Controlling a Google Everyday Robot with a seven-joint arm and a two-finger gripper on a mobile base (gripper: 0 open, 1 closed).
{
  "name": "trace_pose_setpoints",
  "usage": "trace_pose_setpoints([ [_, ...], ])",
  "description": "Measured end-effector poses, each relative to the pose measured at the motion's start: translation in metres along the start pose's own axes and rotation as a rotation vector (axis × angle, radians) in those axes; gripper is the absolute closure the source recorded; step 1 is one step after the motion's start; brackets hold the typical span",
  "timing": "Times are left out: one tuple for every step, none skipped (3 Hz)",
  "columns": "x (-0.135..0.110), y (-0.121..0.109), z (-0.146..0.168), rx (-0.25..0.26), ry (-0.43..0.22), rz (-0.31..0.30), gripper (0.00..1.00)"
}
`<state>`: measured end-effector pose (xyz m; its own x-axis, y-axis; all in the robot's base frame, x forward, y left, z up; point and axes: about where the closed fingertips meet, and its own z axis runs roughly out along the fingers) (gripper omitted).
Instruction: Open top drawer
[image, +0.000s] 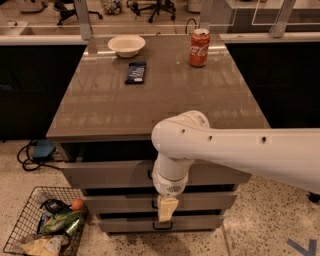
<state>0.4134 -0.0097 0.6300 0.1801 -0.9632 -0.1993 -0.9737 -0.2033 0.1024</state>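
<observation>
The pincer (167, 209) hangs pointing down at lower centre of the frame, before the middle drawer front (115, 204); apart or together, I cannot tell. Just above it, the top drawer (105, 175) sits under the desk (165, 100), partly behind the white arm (240, 150).

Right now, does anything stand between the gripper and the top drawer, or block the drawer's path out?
Nothing visible does. The gripper hangs before the lower fronts, just below the top drawer; the basket sits aside, left.
</observation>
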Motion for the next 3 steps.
trace_pose_setpoints([
  [-0.0003, -0.0004, 0.0010, -0.004, 0.000, 0.000, 0.63],
  [-0.0003, -0.0004, 0.0010, -0.004, 0.000, 0.000, 0.86],
  [-0.0004, -0.0001, 0.0011, -0.004, 0.000, 0.000, 1.00],
])
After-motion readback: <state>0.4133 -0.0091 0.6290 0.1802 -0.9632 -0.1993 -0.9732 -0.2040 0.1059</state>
